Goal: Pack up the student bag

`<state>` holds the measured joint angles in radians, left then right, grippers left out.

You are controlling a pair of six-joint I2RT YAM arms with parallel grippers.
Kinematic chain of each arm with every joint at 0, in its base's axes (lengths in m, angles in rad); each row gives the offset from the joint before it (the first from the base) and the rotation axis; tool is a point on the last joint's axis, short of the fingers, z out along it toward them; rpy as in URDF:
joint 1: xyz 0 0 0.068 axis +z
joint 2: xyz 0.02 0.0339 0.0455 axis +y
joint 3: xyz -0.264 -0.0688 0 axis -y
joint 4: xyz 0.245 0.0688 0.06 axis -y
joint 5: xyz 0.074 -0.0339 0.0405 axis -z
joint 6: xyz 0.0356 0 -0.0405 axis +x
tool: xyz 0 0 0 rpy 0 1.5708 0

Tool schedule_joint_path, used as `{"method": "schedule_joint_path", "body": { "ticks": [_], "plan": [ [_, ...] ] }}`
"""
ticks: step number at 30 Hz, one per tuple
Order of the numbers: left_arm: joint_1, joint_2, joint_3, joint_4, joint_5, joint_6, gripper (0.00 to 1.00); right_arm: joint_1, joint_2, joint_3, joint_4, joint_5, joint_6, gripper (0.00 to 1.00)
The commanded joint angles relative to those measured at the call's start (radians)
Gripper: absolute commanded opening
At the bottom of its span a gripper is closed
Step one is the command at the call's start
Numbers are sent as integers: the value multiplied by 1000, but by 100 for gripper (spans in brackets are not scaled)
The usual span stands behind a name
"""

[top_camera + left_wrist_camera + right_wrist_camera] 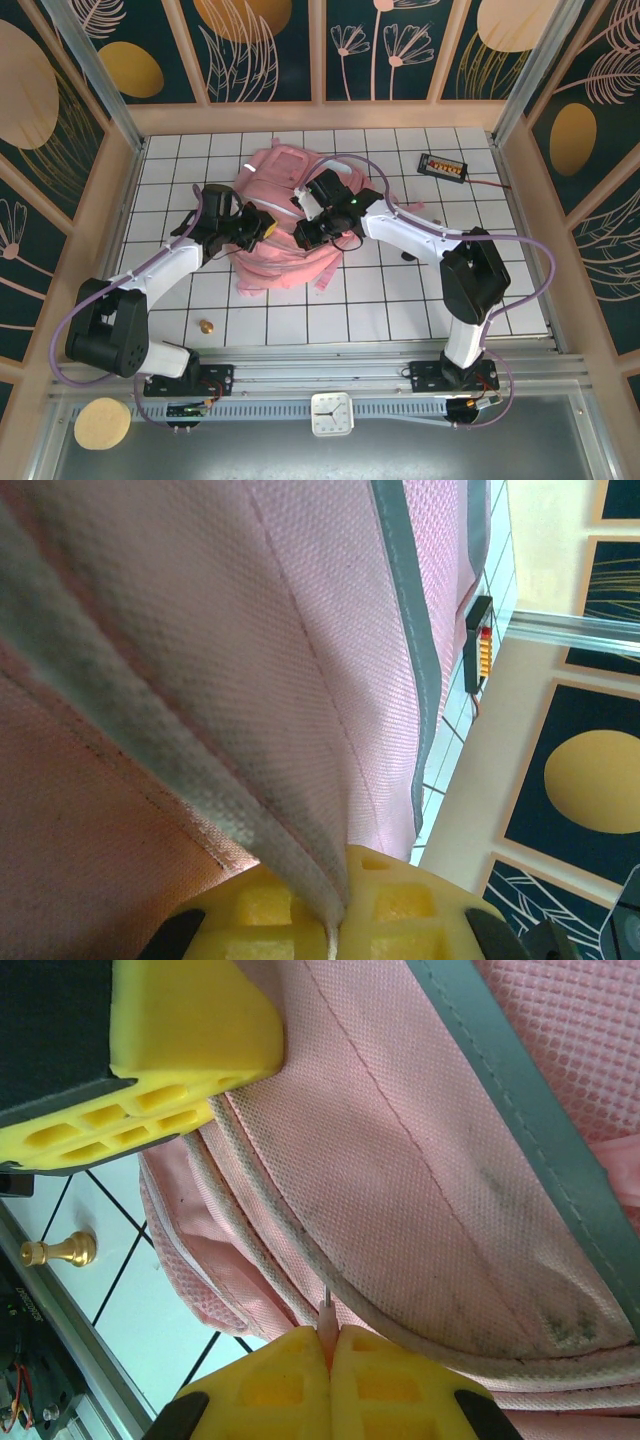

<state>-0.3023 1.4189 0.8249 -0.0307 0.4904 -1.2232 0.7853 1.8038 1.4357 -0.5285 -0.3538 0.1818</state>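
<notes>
The student bag (280, 165), pale pink fabric with grey reflective strips, lies in the middle of the tiled table. My left gripper (262, 228) is at its left side, yellow fingers shut on the bag's grey-white edging (250, 820), with pink fabric (250, 630) draped above my left gripper (335, 935). My right gripper (305, 235) reaches in from the right. In the right wrist view my right gripper (328, 1360) is shut on a small pink zipper pull (327, 1328) at the bag's seam (450, 1140). The left gripper's yellow finger (190, 1050) sits close by at the upper left.
A small gold pawn-shaped piece (206, 326) (60, 1250) stands on the tiles near the front left. A black device with orange lights (443, 165) (478, 645) lies at the back right. A clock (331, 413) and a cork disc (101, 423) sit below the rail.
</notes>
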Motion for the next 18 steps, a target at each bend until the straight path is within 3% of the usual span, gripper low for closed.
{"method": "schedule_joint_path", "body": {
  "ticks": [1,18],
  "plan": [
    [23,-9,6,27,-19,38,0,-26,-18,5,-17,27,-18,0],
    [27,-33,0,29,-24,21,0,-74,-69,-91,8,26,-10,0]
  ]
}}
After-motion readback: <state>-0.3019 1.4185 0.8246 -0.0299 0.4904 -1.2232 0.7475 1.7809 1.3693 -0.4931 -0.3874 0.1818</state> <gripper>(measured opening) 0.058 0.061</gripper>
